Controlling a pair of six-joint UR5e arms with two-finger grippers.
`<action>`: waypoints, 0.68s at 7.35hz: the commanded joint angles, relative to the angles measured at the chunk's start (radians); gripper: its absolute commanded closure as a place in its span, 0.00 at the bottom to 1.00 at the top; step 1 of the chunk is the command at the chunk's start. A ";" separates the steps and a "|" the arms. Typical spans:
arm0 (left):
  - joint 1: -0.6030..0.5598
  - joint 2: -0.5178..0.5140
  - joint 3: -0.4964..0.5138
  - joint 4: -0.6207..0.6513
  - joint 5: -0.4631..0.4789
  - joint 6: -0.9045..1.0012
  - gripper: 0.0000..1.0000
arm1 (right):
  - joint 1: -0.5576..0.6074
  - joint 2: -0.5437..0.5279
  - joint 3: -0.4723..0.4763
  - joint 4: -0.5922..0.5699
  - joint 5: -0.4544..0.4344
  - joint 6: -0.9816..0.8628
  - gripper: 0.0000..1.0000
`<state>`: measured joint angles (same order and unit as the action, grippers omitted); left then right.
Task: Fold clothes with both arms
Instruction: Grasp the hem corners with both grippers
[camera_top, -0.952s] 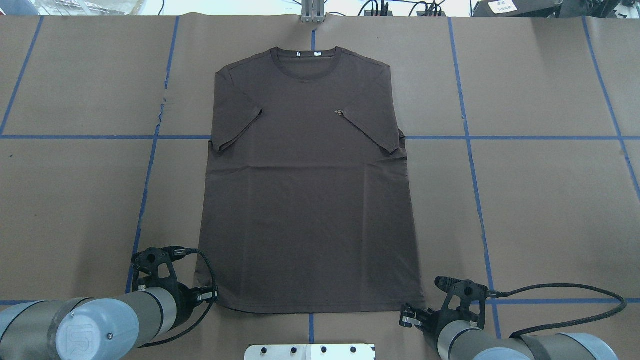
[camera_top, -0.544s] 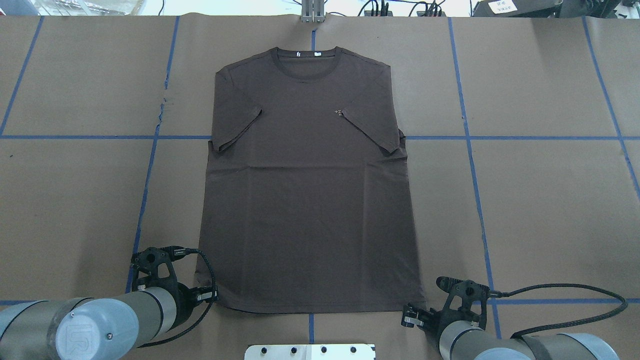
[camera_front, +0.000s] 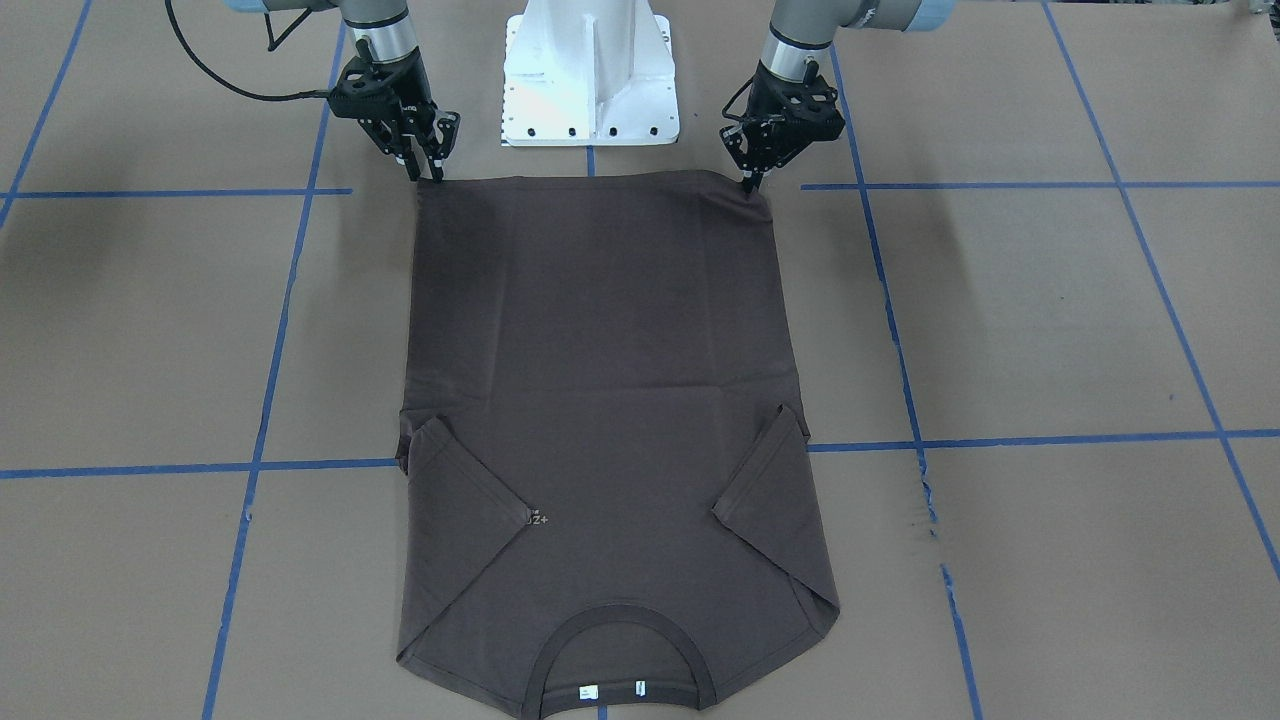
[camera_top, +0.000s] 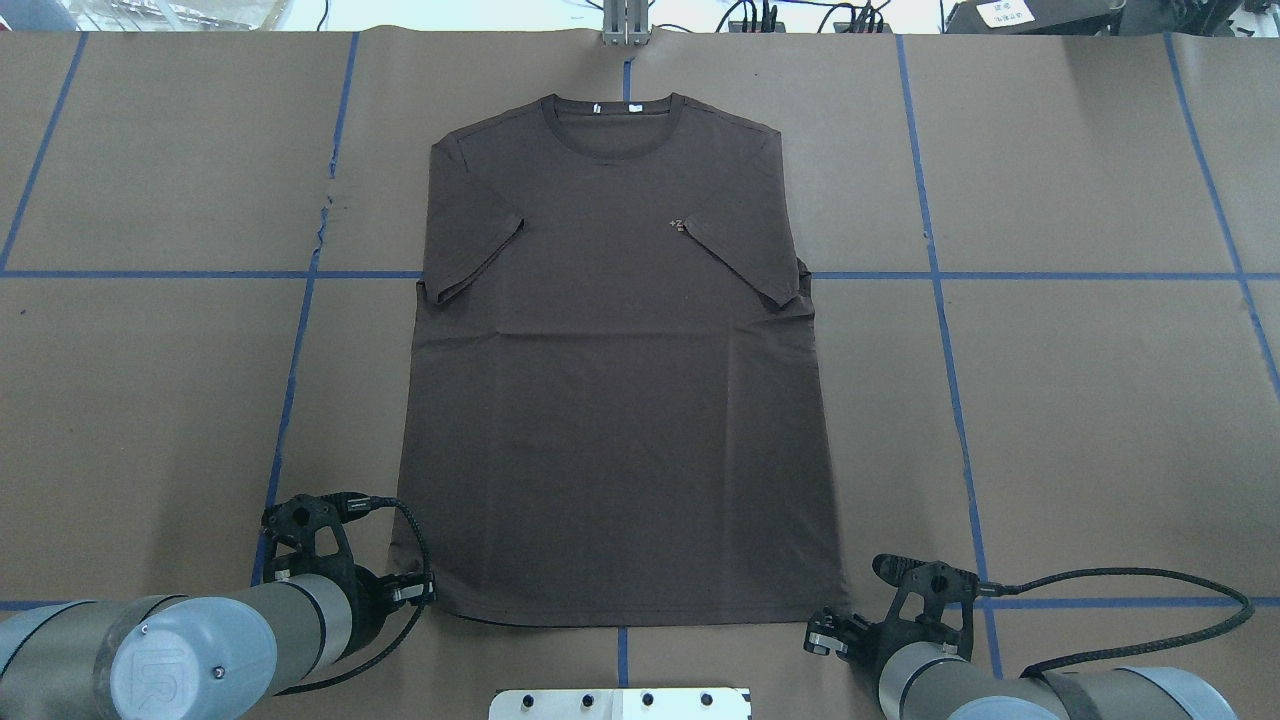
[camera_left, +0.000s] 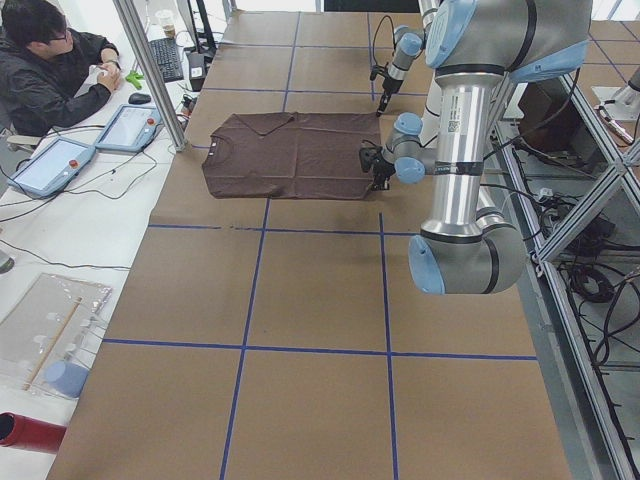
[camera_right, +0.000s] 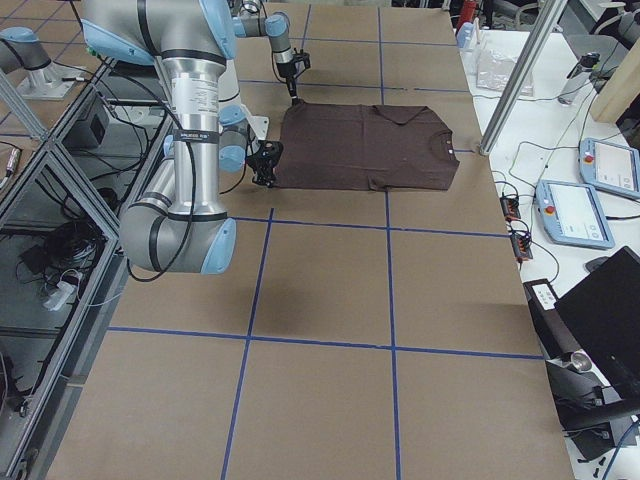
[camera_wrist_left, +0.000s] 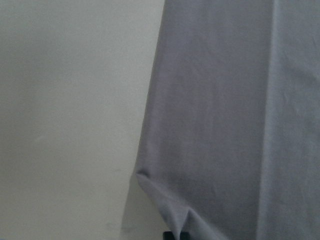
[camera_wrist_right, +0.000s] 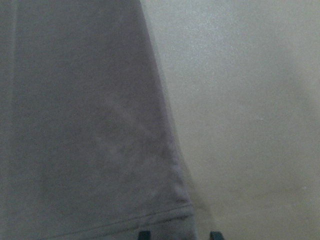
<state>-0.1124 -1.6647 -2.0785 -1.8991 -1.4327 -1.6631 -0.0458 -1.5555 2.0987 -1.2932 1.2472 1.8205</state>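
Note:
The dark brown T-shirt (camera_top: 620, 400) lies flat on the brown table, collar (camera_top: 612, 110) away from me and both sleeves folded in over the chest. At its near left hem corner my left gripper (camera_top: 425, 592) (camera_front: 750, 182) is shut on the cloth; the left wrist view shows the fabric (camera_wrist_left: 225, 125) puckered at the tips. My right gripper (camera_top: 818, 632) (camera_front: 428, 168) stands at the near right hem corner. In the right wrist view its two fingertips (camera_wrist_right: 144, 234) are apart, with the corner of the shirt (camera_wrist_right: 90, 125) between them.
The white pedestal base (camera_front: 590, 80) stands between the arms, just behind the hem. Blue tape lines (camera_top: 940, 330) divide the table (camera_top: 1100, 400). A black cable (camera_top: 1150, 575) loops beside the right arm. A person (camera_left: 50, 70) sits at a side desk with tablets (camera_left: 130, 125).
My right gripper has crept slightly down and to the right at the hem corner. The left gripper and the shirt have not moved.

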 joint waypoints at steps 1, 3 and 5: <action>0.000 -0.003 0.000 0.000 -0.002 0.000 1.00 | 0.004 0.000 -0.002 0.000 0.000 -0.001 1.00; 0.000 -0.006 0.000 0.000 -0.002 0.000 1.00 | 0.012 0.002 0.000 0.000 0.000 -0.006 1.00; -0.001 0.000 -0.024 0.015 -0.005 0.003 1.00 | 0.043 0.000 0.062 -0.056 0.003 -0.010 1.00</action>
<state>-0.1122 -1.6681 -2.0843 -1.8957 -1.4356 -1.6615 -0.0237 -1.5531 2.1138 -1.3050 1.2482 1.8128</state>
